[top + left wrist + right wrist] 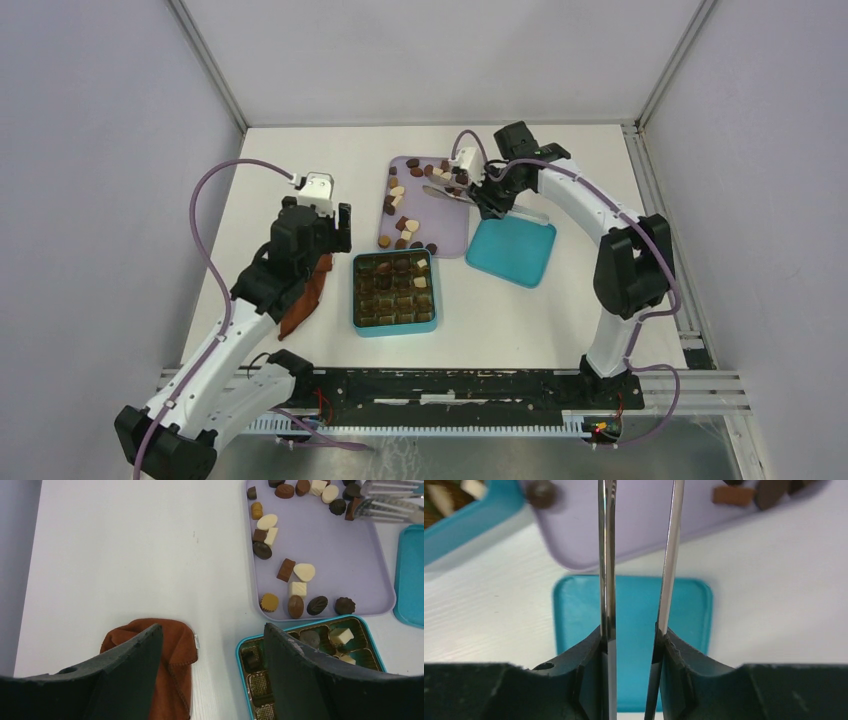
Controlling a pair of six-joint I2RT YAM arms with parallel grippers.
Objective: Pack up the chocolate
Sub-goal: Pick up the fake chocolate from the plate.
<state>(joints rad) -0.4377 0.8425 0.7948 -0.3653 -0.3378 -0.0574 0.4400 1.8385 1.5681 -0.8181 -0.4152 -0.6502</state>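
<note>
Loose chocolate in dark brown, mid brown and cream lies scattered on a lilac tray. A teal box with a brown gridded insert sits in front of the tray, a few pieces in its far cells. My right gripper is shut on metal tongs, whose tips reach over the tray's far right beside some pieces. Whether they hold one is unclear. My left gripper hangs open and empty between the cloth and the box's left edge.
A reddish-brown cloth lies left of the box. The teal lid rests flat to the right of the tray, under my right wrist. White walls enclose the table on three sides.
</note>
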